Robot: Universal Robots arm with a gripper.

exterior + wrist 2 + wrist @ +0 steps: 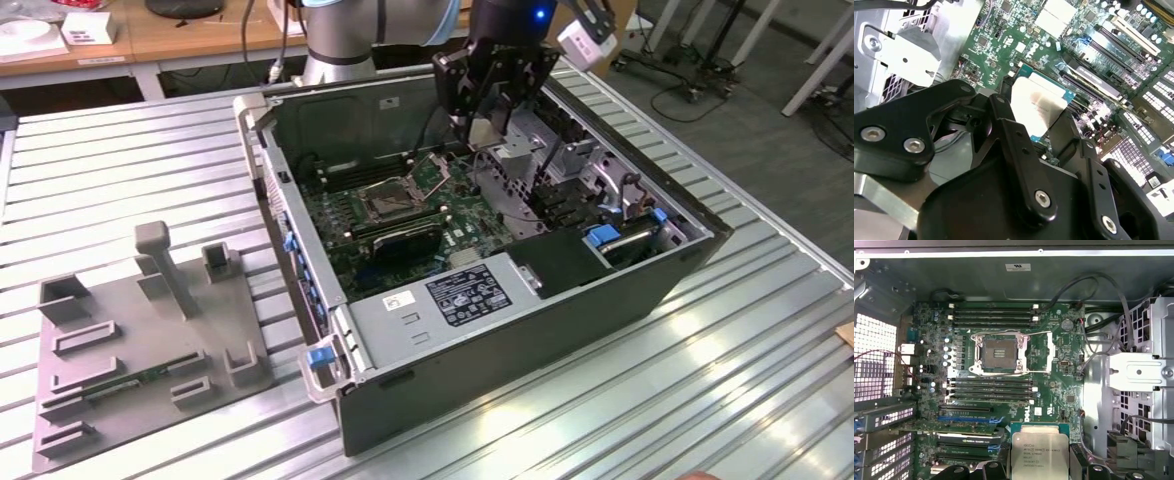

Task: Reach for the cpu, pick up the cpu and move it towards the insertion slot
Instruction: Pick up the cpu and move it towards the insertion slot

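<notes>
While above case point(400, 330) (open): cpu point(1039, 452).

Insertion slot point(998, 354) apparently unobstructed above.

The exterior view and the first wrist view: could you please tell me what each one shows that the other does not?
Exterior view alone: the whole computer case lying open on the slatted metal table, with a grey plastic tray beside it at the exterior view's left.

First wrist view alone: the cpu up close, silvery face showing, held by the gripper with its jaws shut on the chip's edges.

Both: the green circuit board and the insertion slot, open and still unfilled.
</notes>
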